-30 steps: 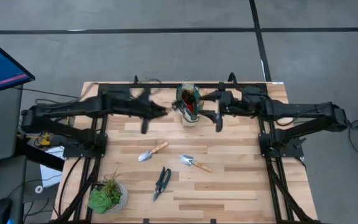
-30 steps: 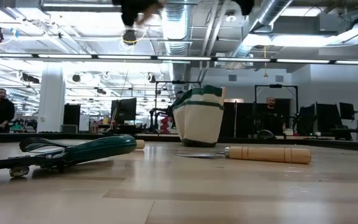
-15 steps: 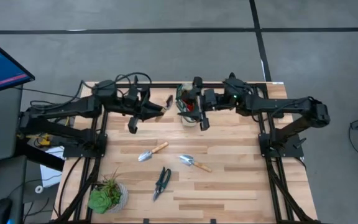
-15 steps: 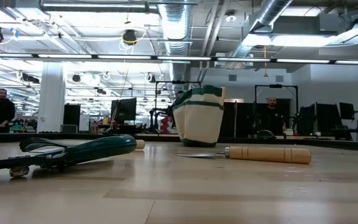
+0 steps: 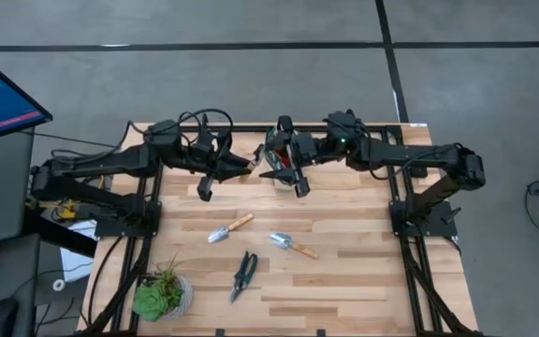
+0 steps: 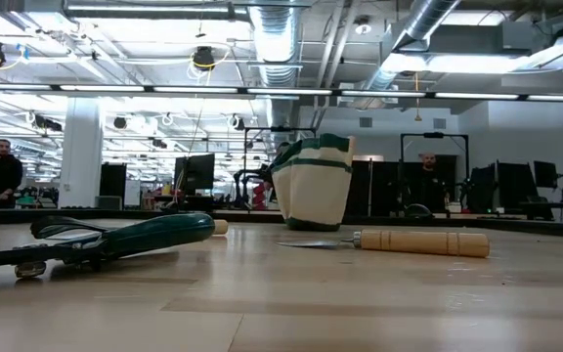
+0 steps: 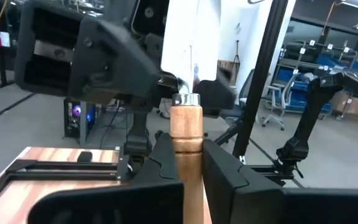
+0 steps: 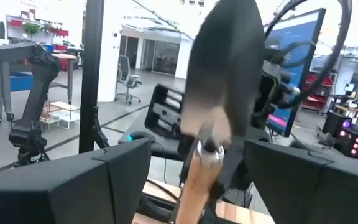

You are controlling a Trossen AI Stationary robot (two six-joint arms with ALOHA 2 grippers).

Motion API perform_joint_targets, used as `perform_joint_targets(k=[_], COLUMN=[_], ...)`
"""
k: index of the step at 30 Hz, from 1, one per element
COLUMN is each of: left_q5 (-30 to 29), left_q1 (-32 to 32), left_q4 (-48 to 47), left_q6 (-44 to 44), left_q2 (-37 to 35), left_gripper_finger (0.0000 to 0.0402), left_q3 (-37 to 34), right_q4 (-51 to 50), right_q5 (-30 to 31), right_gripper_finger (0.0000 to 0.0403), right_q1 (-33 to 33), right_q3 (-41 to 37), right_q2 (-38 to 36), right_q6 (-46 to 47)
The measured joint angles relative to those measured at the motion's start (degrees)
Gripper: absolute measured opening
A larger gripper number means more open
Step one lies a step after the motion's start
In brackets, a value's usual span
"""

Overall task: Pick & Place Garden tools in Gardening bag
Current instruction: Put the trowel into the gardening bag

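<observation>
While a wooden-handled trowel (image 7: 187, 118) is pinched by the left claw (image 5: 242, 161) beside the gardening bag (image 5: 283, 156) (near the surface's far edge), the right claw (image 5: 293, 168) is spread.

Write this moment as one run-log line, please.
left jaws: shut on trowel | right jaws: open, above gardening bag | table: two trowels, shears
</observation>
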Motion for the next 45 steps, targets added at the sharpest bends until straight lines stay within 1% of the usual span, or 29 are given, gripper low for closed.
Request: perform_joint_targets(k=[4,9,12,15,22,24,33,37,39,42,45], left_q5=[0.0,-0.3,-0.3,-0.3,-0.4,0.0,0.0,-2.4,-3.3,-3.1,-2.8], left_q1=[0.3,0.3,0.3,0.3,0.3,0.4,0.4,0.4,0.4,0.5,0.4], left_q4=[0.3,4.0,4.0,4.0,4.4,4.5,4.4,5.1,4.9,4.3,3.8], left_q6=[0.0,0.1,0.1,0.2,0.1,0.4,0.1,-2.8,-4.1,-5.6,-6.4], left_q2=[1.7,3.0,3.4,3.4,3.4,3.4,3.4,3.4,3.5,3.4,3.4], left_gripper_finger=[0.0008,0.0008,0.0008,0.0008,0.0008,0.0008,0.0008,0.0015,0.0029,0.0057,0.0082], left_q3=[0.0,0.0,0.0,0.0,0.0,0.0,0.0,0.0,0.1,0.0,0.0], right_q4=[0.2,-0.3,0.2,-0.1,-0.5,-0.6,-1.1,-3.0,-5.4,-9.2,-10.5], right_q5=[0.1,1.1,1.1,1.5,1.2,1.2,1.4,5.1,5.9,6.1,6.6], right_gripper_finger=[0.0249,0.0248,0.0237,0.0203,0.0087,0.0062,0.0061,0.0061,0.0061,0.0061,0.0061], right_q1=[0.2,0.0,0.0,0.1,-0.8,-0.8,-0.6,-0.6,-1.1,-2.6,-4.6], right_q3=[0.0,-0.1,0.0,0.0,0.0,0.0,0.0,0.0,-0.2,-0.7,-6.8], right_q2=[0.3,1.9,1.6,1.6,1.6,1.6,1.5,-0.3,-2.1,-7.2,-13.8], right_q6=[0.4,2.0,1.5,1.1,1.1,1.1,1.1,1.4,1.0,0.1,1.2])
